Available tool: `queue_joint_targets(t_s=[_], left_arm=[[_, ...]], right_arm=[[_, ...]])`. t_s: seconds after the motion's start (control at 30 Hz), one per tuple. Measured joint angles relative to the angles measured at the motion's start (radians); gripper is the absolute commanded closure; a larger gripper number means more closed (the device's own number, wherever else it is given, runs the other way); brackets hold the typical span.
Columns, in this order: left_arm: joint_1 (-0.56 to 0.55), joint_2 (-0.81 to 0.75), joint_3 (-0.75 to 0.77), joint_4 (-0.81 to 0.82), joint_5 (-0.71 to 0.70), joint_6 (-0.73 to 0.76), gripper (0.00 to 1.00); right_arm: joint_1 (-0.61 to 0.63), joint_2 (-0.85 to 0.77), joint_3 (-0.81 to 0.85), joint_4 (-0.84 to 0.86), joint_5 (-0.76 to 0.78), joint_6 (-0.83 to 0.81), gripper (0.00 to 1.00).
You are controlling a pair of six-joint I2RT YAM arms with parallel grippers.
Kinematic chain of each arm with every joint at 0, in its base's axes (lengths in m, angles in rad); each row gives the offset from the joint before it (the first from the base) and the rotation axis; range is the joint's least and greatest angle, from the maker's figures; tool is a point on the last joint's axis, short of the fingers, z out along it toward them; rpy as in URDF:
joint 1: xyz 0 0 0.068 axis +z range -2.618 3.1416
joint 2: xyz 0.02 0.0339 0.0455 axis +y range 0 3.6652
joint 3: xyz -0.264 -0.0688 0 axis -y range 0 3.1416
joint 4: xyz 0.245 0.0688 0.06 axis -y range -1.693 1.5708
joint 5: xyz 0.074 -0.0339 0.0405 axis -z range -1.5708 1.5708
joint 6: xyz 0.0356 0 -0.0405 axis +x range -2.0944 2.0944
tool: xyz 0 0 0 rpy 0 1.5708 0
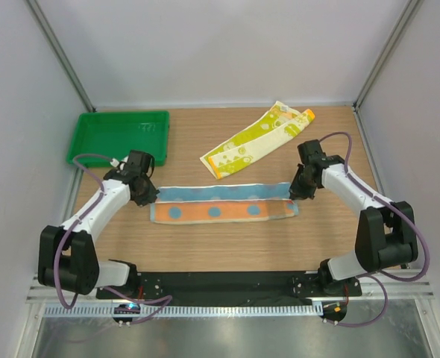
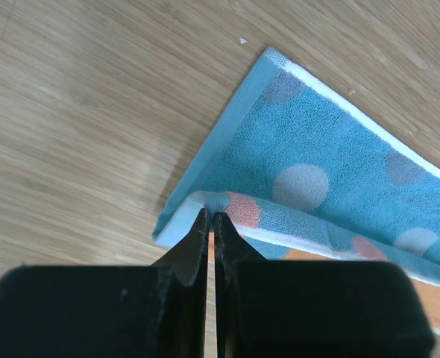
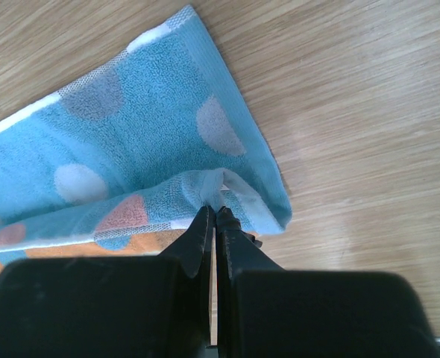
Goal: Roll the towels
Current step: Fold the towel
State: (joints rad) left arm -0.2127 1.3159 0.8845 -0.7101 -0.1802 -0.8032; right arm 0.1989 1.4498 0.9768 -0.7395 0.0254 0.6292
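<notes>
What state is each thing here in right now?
blue dotted towel: stretched out, folded lengthwise, not rolled.
yellow-green towel: lying flat, not rolled.
left gripper: shut on blue dotted towel's corner.
right gripper: shut on its opposite corner.
green tray: upright, far left.

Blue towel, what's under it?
Wooden table shows all round the blue towel; the left gripper and right gripper pinch its folded corners. Whatever lies directly beneath is covered.
</notes>
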Motion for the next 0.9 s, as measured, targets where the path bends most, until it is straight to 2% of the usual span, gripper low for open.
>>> queue_joint_targets(t_s=[0.37,0.9], left_arm=[[0.014,0.117,0.020,0.040,0.026,-0.001,1.00],[0.019,0.105,0.145,0.033,0.052,0.003,1.00]], right_arm=[[0.000,0.109,0.002,0.029,0.002,-0.009,0.99],[-0.001,0.109,0.160,-0.033,0.002,-0.029,0.99]])
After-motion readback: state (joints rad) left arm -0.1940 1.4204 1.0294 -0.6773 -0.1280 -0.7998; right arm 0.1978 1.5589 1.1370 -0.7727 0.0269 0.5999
